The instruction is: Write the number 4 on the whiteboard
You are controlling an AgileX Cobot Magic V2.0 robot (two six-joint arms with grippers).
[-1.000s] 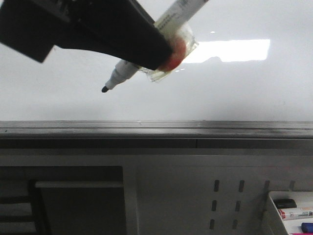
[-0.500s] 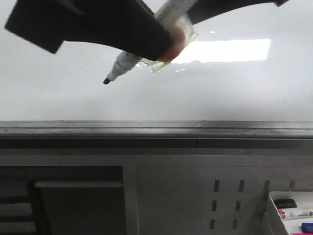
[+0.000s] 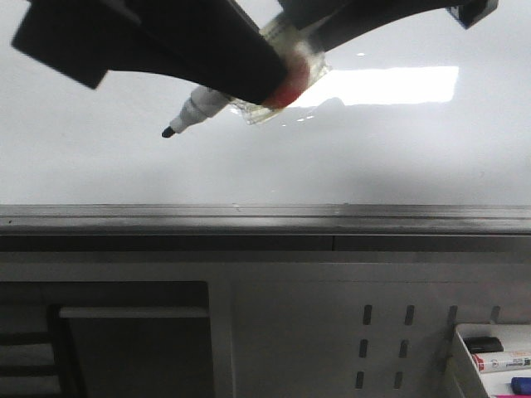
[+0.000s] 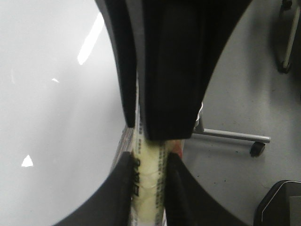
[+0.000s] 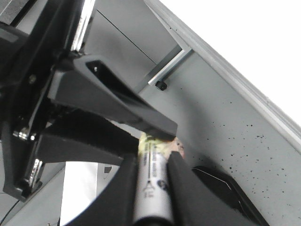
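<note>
The whiteboard (image 3: pixel 373 157) fills the upper front view, glossy white with a bright glare; no number 4 is in view on it. A white marker (image 3: pixel 199 106) with a black tip (image 3: pixel 168 131) slants down to the left in front of the board, its barrel wrapped in clear tape over a red patch. My left gripper (image 3: pixel 278 79) reaches in from the upper left, my right gripper (image 3: pixel 311 29) from the upper right. In the left wrist view my left gripper (image 4: pixel 149 165) is shut on the marker (image 4: pixel 149 188). My right gripper (image 5: pixel 151 162) is shut on the marker (image 5: pixel 151 188) too.
A grey metal rail (image 3: pixel 265 217) runs along the board's lower edge, with a grey perforated panel (image 3: pixel 332 332) below it. A white tray (image 3: pixel 465 369) holding spare markers sits at the lower right. A wheeled chair base (image 4: pixel 235 136) stands on the floor.
The right gripper has come in from the upper right and covered the marker's upper end. The marker tip has moved up and a little to the left.
</note>
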